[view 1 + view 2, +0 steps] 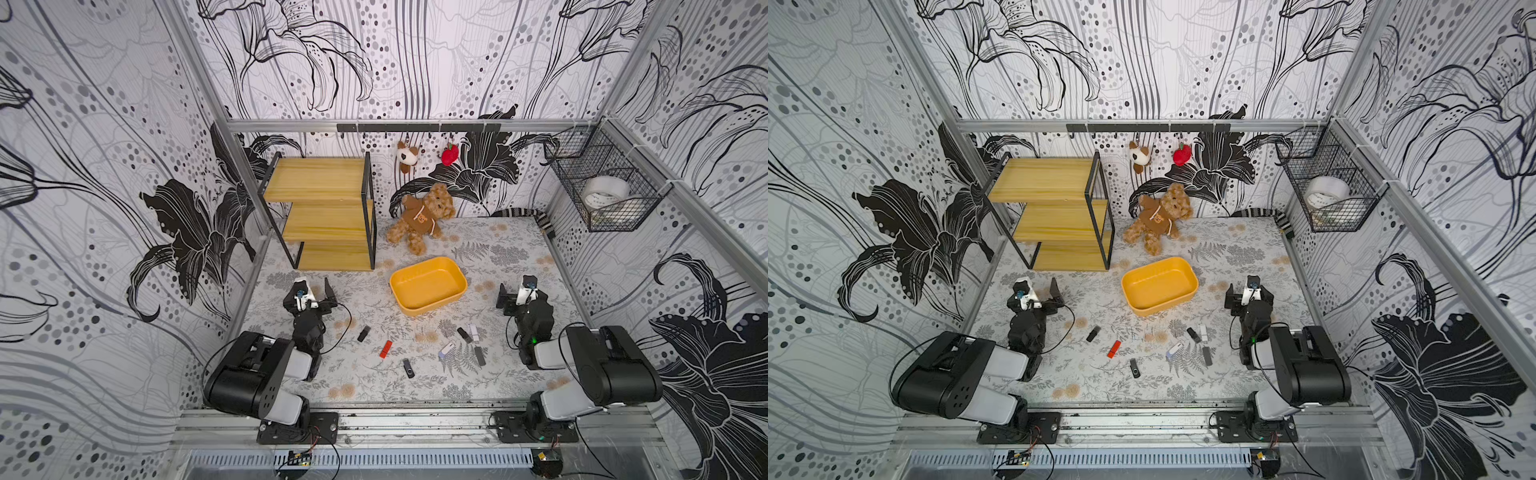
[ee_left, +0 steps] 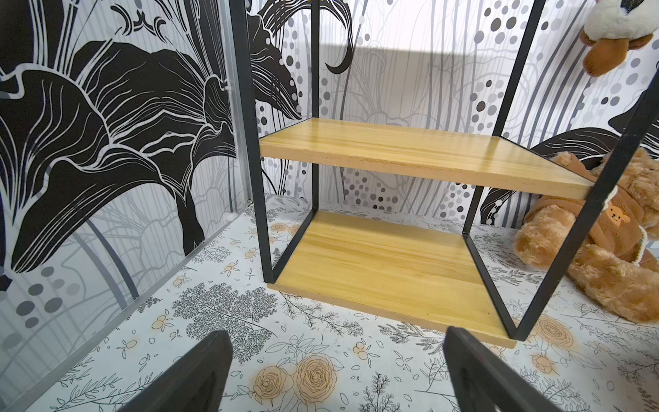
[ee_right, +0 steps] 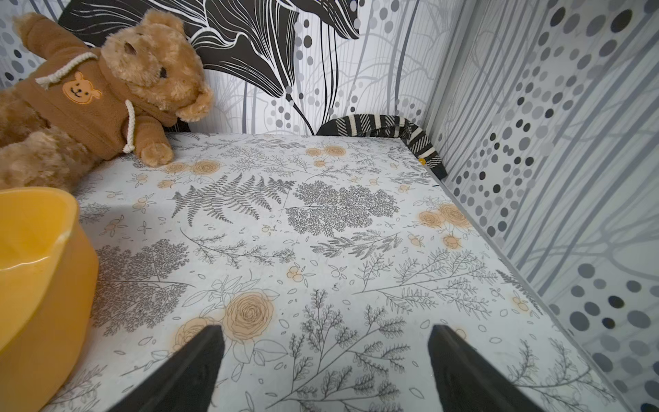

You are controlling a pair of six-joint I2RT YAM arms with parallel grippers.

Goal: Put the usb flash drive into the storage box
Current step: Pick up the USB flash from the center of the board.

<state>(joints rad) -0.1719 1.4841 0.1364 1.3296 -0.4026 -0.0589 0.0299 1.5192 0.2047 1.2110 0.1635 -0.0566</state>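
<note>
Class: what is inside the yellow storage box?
Nothing: in both top views the storage box shows a bare yellow floor. Its near inner wall is hidden. The flash drives lie outside.

The storage box (image 1: 432,305) is yellow-orange. The table (image 1: 374,395) shows grey ferns and pale orange roses on white. On it lie a red usb flash drive (image 1: 385,349), a black usb flash drive (image 1: 409,368) (and a white usb flash drive (image 1: 446,348)). The teddy bear (image 1: 422,218) is tan, in a brown hoodie.
</note>
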